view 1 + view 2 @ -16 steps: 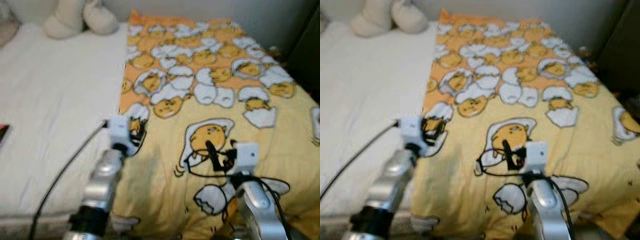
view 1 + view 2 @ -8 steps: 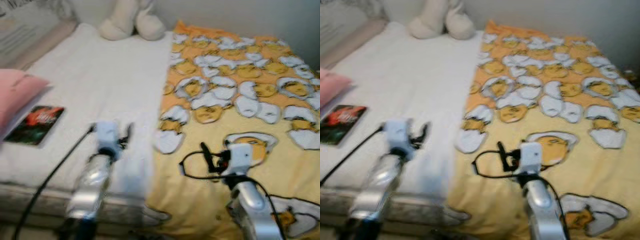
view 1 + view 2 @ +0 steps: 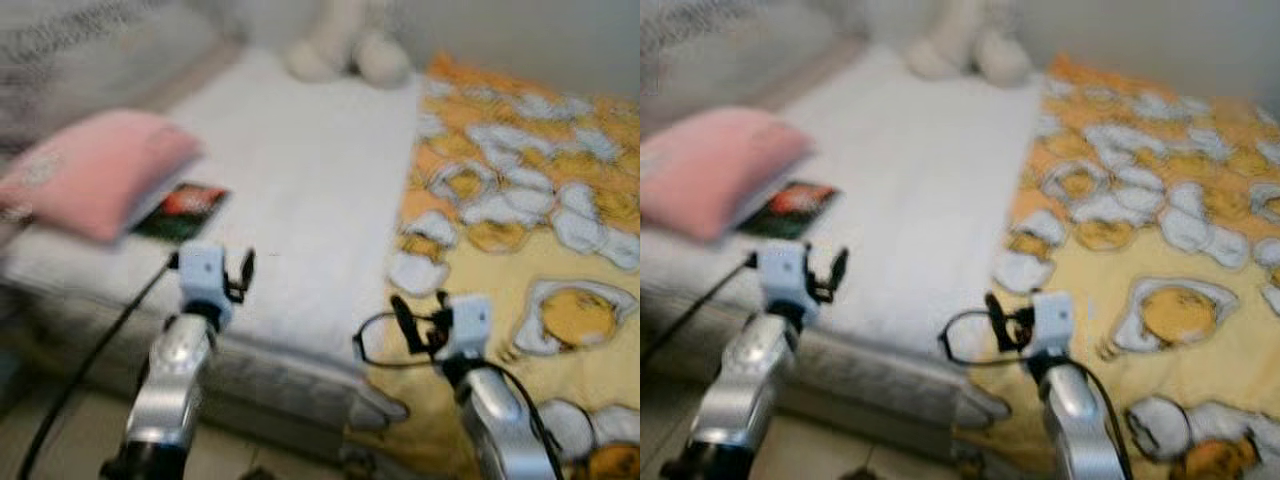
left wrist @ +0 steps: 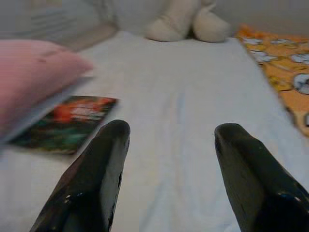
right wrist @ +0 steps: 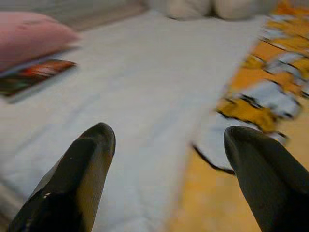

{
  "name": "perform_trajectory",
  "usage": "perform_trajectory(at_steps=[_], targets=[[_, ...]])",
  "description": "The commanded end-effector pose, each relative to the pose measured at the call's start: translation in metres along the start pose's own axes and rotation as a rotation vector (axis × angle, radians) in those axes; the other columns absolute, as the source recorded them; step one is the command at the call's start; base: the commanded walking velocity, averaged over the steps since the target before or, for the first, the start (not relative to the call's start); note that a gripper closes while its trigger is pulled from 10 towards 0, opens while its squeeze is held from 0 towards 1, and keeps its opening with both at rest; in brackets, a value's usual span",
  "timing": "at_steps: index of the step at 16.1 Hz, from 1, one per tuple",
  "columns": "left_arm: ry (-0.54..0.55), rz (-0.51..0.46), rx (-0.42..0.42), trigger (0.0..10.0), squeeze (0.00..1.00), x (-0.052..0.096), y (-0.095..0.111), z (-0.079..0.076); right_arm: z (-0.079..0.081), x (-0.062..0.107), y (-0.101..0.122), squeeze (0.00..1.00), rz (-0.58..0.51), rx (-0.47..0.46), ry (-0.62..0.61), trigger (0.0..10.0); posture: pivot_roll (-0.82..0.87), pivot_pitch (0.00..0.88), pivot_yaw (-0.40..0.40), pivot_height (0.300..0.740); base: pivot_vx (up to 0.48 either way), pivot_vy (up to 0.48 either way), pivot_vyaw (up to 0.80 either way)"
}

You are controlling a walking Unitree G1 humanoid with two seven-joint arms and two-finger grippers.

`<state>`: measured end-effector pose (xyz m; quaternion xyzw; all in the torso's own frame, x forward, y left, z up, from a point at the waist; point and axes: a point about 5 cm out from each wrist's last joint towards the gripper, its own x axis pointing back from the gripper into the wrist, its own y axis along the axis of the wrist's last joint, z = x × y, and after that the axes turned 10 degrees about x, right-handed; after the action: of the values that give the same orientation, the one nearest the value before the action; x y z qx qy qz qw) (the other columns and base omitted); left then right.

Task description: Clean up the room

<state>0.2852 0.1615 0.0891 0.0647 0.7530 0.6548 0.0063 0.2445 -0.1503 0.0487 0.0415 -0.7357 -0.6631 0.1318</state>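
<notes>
One book [image 4: 67, 123] beside pink pillow [image 3: 95, 170]; cover print unreadable.

Both silver arms raised forward, left gripper [image 4: 169, 145] and right gripper [image 5: 169, 145] jaws apart, empty.

cream plush toy [image 4: 188, 21] at far end of bed [image 3: 310, 200], against the wall [image 3: 1160, 35]; tiled floor [image 3: 60, 440] below bed edge; views blurred

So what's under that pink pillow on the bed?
A dark book pokes out from under the pink pillow, lying on the white sheet. Its left edge is covered by the pillow.
</notes>
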Motion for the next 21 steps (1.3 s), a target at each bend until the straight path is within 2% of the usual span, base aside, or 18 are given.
perform_trajectory(at_steps=[1, 3, 4, 5, 7, 8, 10, 13, 16, 19, 21], targets=[[-0.04, -0.017, -0.014, 10.0, 0.0, -0.001, 0.002, -0.012, -0.008, 0.0, 0.001, 0.0, -0.01, 0.015, -0.015, 10.0, 0.05, 0.0, 0.019, 0.74, 0.0, -0.48, 0.61], [-0.025, 0.035, -0.008, 10.0, 0.0, 0.001, -0.008, -0.005, -0.014, 0.002, 0.003, 0.0, -0.025, 0.018, -0.035, 10.0, 0.03, 0.0, 0.023, 0.74, 0.0, -0.156, 0.61], [-0.025, 0.115, -0.044, 10.0, 0.0, 0.004, -0.021, -0.003, -0.016, 0.004, 0.0, 0.0, -0.017, 0.021, -0.04, 10.0, 0.03, 0.0, 0.027, 0.74, 0.0, 0.0, 0.61], [-0.028, 0.13, -0.05, 10.0, 0.0, 0.006, -0.024, -0.003, -0.017, 0.004, -0.001, 0.0, -0.016, 0.022, -0.042, 10.0, 0.02, 0.0, 0.032, 0.74, 0.0, 0.0, 0.61], [-0.027, 0.116, -0.052, 10.0, 0.0, 0.006, -0.022, -0.002, -0.016, 0.004, -0.002, 0.0, -0.015, 0.018, -0.046, 10.0, 0.02, 0.0, 0.036, 0.74, 0.0, 0.0, 0.6], [-0.025, 0.081, -0.061, 10.0, 0.0, 0.003, -0.015, -0.002, -0.014, 0.007, -0.004, 0.0, -0.012, 0.006, -0.038, 10.0, 0.02, 0.0, 0.036, 0.74, 0.0, 0.0, 0.6], [-0.03, 0.048, -0.057, 10.0, 0.0, -0.002, -0.008, -0.003, -0.012, 0.004, -0.004, 0.0, -0.003, -0.121, -0.066, 10.0, 0.02, 0.0, 0.034, 0.74, 0.0, 0.0, 0.59], [-0.02, 0.012, -0.014, 10.0, 0.0, -0.008, 0.0, -0.004, -0.003, -0.005, 0.006, 0.0, -0.045, -0.051, -0.002, 10.0, 0.03, 0.0, 0.031, 0.74, -0.085, 0.279, 0.58], [-0.037, 0.004, -0.044, 10.0, 0.0, -0.007, 0.0, -0.008, -0.002, -0.005, 0.002, 0.0, -0.018, -0.005, 0.022, 10.0, 0.04, 0.0, 0.021, 0.74, 0.0, 0.436, 0.51], [0.001, 0.009, 0.004, 10.0, 0.0, -0.007, -0.001, -0.003, -0.008, -0.002, -0.002, 0.0, 0.003, 0.032, -0.032, 10.0, 0.04, 0.0, 0.011, 0.74, 0.0, 0.283, 0.18], [-0.033, -0.059, 0.02, 10.0, 0.0, -0.004, 0.011, -0.005, -0.019, 0.002, 0.009, 0.0, -0.064, 0.014, -0.112, 10.0, 0.04, 0.0, 0.016, 0.74, 0.0, 0.0, 0.68]])
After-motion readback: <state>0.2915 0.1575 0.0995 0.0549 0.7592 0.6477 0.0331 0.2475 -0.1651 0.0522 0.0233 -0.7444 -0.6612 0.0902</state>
